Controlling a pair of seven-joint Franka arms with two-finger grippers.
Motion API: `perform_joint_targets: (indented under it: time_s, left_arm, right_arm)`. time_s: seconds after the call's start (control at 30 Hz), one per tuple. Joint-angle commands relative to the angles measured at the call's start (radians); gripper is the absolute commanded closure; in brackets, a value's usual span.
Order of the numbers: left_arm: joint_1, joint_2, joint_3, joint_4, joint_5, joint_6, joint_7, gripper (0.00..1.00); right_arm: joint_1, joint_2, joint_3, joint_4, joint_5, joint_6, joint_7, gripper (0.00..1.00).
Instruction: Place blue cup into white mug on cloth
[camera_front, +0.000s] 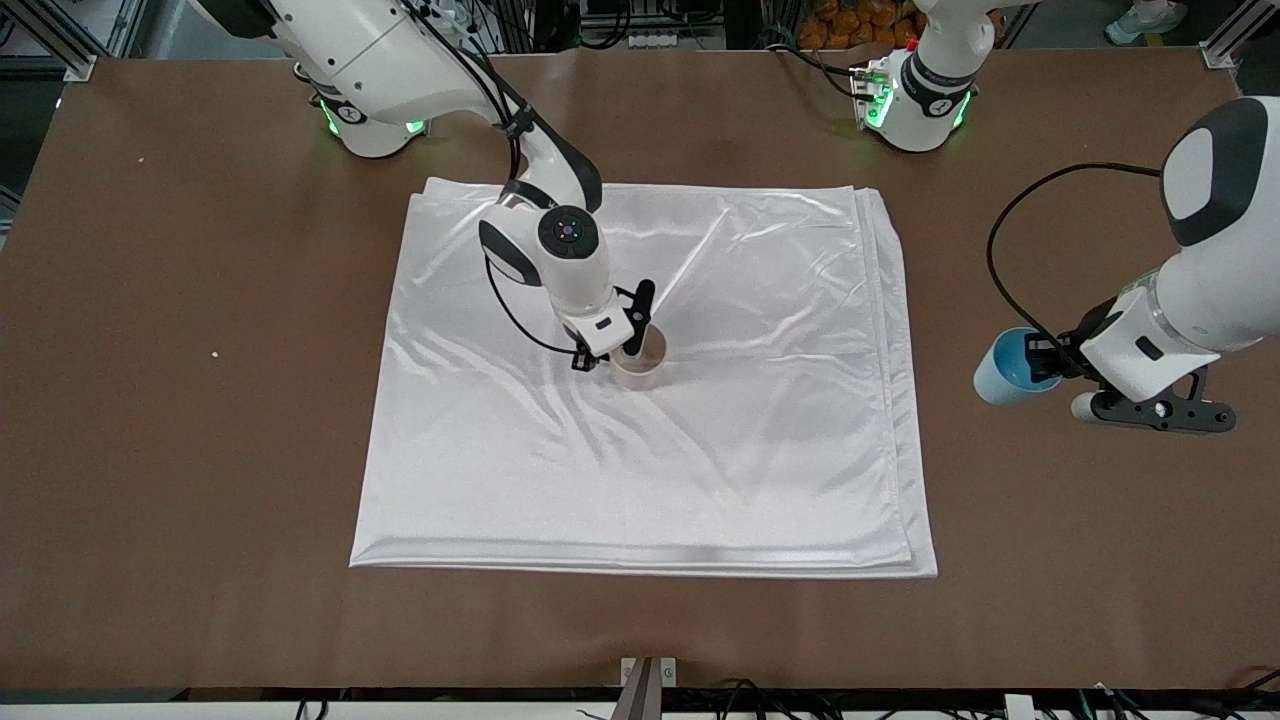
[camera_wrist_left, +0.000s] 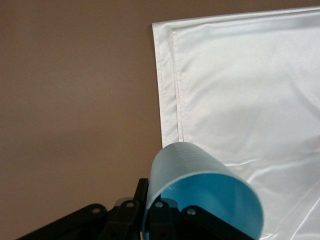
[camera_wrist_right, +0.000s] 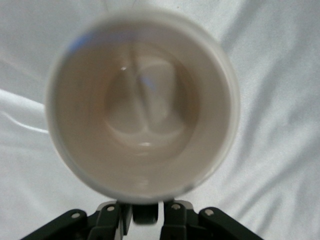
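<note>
The cream-white mug (camera_front: 640, 362) stands upright on the shiny white cloth (camera_front: 700, 480), near its middle. My right gripper (camera_front: 612, 357) is down at the mug. In the right wrist view its fingers (camera_wrist_right: 115, 217) stand either side of the small dark handle (camera_wrist_right: 146, 214) with narrow gaps, so it is open (camera_wrist_right: 146, 220). The mug's pale inside (camera_wrist_right: 142, 105) is empty. My left gripper (camera_front: 1042, 363) is shut on the wall of the light-blue cup (camera_front: 1002, 370), one finger inside and one outside (camera_wrist_left: 151, 197). The cup (camera_wrist_left: 200, 182) is held upright over bare table beside the cloth's edge (camera_wrist_left: 167, 85).
The brown table (camera_front: 200, 450) surrounds the cloth on all sides. The cloth lies in folded layers with light wrinkles. Both arm bases stand along the table edge farthest from the front camera. A black cable loops above my left gripper.
</note>
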Motion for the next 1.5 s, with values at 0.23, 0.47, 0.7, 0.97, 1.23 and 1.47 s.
perform_joint_targets:
  time_s: [0.23, 0.47, 0.7, 0.97, 1.23, 1.47]
  left_arm:
    - [0.005, 0.02, -0.001, 0.032, 0.01, -0.024, 0.012, 1.0]
    - [0.001, 0.022, -0.004, 0.032, 0.009, -0.024, 0.012, 1.0]
    - [-0.008, 0.02, -0.009, 0.036, 0.007, -0.022, 0.006, 1.0]
    - [-0.011, 0.019, -0.036, 0.048, -0.037, -0.022, -0.005, 1.0]
    - [-0.011, 0.025, -0.07, 0.057, -0.06, -0.024, -0.005, 1.0]
    - [-0.088, 0.026, -0.081, 0.085, -0.066, -0.029, -0.049, 1.0]
  right_arm:
    - [0.009, 0.004, -0.007, 0.032, -0.041, -0.02, 0.026, 0.0]
    - [-0.008, -0.057, -0.006, 0.043, -0.035, -0.109, 0.027, 0.0]
    - [-0.044, -0.18, -0.004, 0.05, -0.029, -0.266, 0.013, 0.0]
    - [-0.094, -0.316, -0.001, 0.052, -0.026, -0.378, 0.012, 0.0]
    - [-0.094, -0.425, -0.003, 0.11, -0.024, -0.6, 0.036, 0.0]
    - [-0.097, -0.485, -0.006, 0.176, -0.024, -0.726, 0.065, 0.0]
